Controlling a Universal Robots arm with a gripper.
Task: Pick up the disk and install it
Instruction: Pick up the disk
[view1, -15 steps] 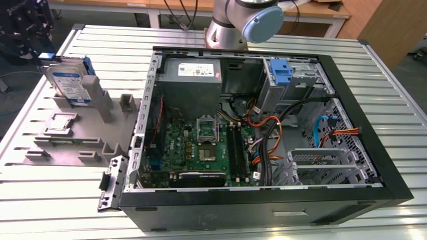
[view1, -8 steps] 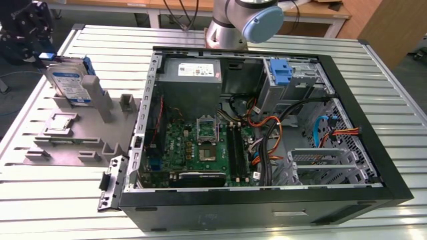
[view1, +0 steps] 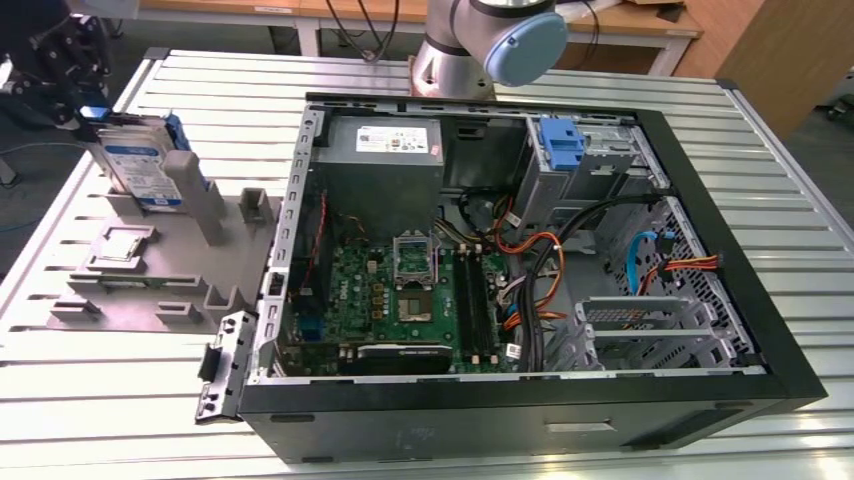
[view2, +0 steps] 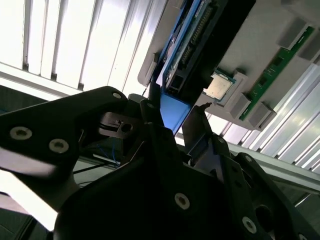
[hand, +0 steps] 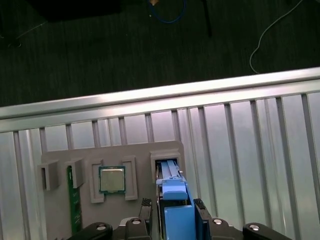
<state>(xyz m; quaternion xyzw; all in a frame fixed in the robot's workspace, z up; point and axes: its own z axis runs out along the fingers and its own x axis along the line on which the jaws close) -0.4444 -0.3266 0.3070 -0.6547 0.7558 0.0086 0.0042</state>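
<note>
Over on the exterior view's left, the blue-bracketed silver disk (view1: 144, 170) stands upright in a grey plastic holder (view1: 147, 287); first wrist view shows the black tool (hand: 171, 204) straddling it, clamped or not, can't tell.

I watch ribbed metal table (view1: 107, 400): grey parts holder (view1: 134, 300) lies on it, open computer case (view1: 534, 415) just beside.

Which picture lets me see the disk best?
The exterior view: the disk stands upright in the grey holder, its white-and-blue label facing the camera. Both wrist views catch it edge-on, mostly its blue bracket.
</note>
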